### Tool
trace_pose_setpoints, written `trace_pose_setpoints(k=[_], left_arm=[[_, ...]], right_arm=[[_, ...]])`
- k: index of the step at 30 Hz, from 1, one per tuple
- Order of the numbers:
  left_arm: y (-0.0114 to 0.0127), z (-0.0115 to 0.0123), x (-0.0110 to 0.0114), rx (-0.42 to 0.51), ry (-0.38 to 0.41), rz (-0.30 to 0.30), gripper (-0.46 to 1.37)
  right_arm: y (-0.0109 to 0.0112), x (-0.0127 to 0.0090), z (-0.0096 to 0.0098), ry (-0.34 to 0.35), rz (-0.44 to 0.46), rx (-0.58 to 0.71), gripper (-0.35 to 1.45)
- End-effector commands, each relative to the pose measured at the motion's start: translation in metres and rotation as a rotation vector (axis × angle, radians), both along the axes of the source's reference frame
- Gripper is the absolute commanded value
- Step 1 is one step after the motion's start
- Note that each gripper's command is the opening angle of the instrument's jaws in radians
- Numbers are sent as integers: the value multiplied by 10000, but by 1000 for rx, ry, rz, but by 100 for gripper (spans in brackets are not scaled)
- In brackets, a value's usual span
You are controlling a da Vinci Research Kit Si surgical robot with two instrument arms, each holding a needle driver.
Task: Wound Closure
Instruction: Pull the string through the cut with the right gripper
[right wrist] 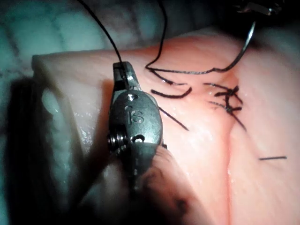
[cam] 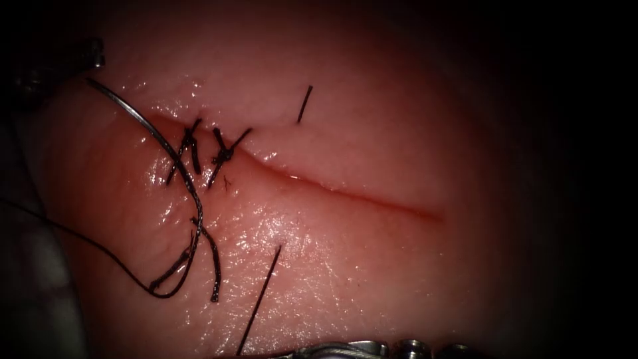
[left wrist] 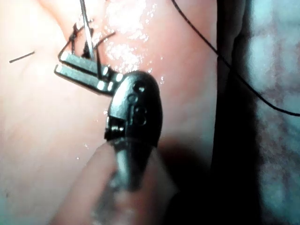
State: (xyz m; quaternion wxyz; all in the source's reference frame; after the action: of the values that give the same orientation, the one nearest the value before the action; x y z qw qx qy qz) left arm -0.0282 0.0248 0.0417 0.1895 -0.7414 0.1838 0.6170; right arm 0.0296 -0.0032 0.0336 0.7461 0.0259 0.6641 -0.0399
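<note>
My left pincer point(left wrist: 82, 70) grips the needle point(cam: 143, 123) near 1 end, above the tissue point(cam: 372, 159) left of the cut point(cam: 345, 193). My right pincer point(right wrist: 123, 75) clamps the thread point(right wrist: 96, 23). Advisable: firm grips, thread clear of the 2 stitches point(cam: 206, 153)

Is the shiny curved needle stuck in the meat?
No, the needle lies over the tissue, held at one end by the left tool.
</note>
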Motion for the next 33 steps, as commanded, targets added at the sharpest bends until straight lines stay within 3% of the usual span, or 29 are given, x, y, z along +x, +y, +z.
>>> trace_pose_setpoints(k=[1, 4, 9, 12, 25, 33], left_arm=[[-1, 0, 0, -3, 1, 8, -35], [-2, 1, 0, -4, 1, 10, -35], [-2, 1, 0, -4, 1, 11, -35], [-2, 0, 0, -5, 1, 11, -35], [-3, -1, 0, -5, 1, 13, -35], [-3, 0, 0, -5, 1, 13, -35]], right_arm=[[0, 0, 1, -1, -1, 1, 14], [2, -1, 4, -2, 0, 2, 22], [8, -6, 8, 1, 39, 1, 102], [12, -14, 9, 12, 73, 2, 117], [28, -58, 6, -16, 165, 14, 116], [31, -63, 10, -25, 177, 13, 114]])
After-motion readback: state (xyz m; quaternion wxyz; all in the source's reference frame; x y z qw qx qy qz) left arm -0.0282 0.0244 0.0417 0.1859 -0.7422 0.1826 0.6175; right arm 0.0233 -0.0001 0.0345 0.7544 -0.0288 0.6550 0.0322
